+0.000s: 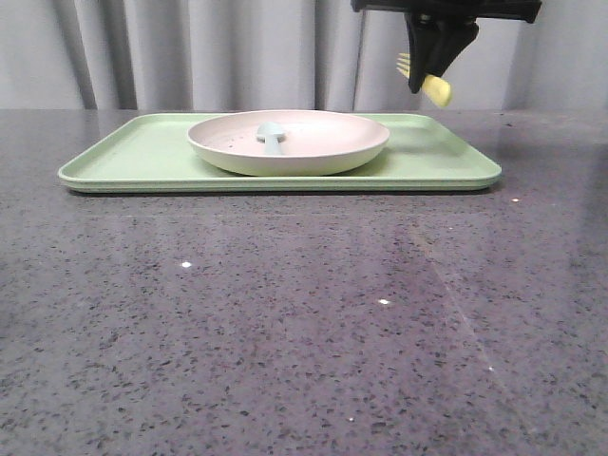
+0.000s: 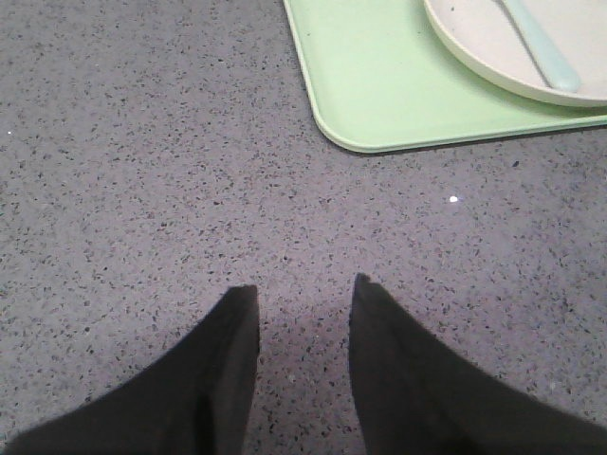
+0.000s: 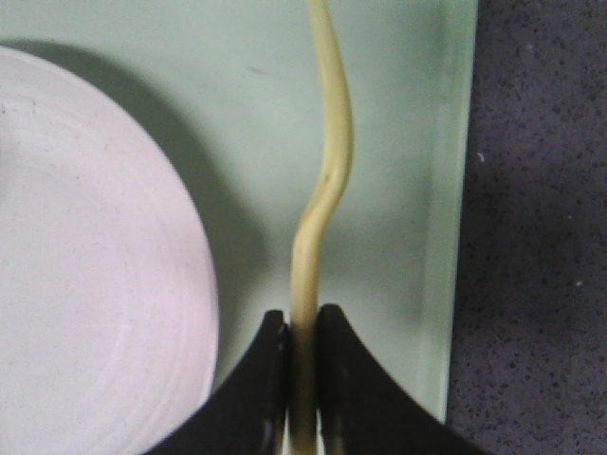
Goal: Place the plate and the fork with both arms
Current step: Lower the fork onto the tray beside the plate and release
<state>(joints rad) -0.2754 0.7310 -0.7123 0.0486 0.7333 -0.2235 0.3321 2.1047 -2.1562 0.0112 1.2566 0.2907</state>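
The pale pink plate (image 1: 313,142) sits on the light green tray (image 1: 142,157), with a pale blue-green spoon (image 1: 271,136) lying in it. My right gripper (image 1: 425,81) hangs high above the tray's right part, shut on the yellow fork (image 1: 427,81). In the right wrist view the fork (image 3: 322,190) runs edge-on out from between the jaws (image 3: 303,318), over the tray (image 3: 398,114), beside the plate (image 3: 85,265). My left gripper (image 2: 303,289) is open and empty over the bare counter, apart from the tray corner (image 2: 370,85) and the plate (image 2: 493,47).
The grey speckled counter (image 1: 304,323) stretches wide in front of the tray. Grey curtains (image 1: 237,52) hang behind the table. The left arm does not show in the front view.
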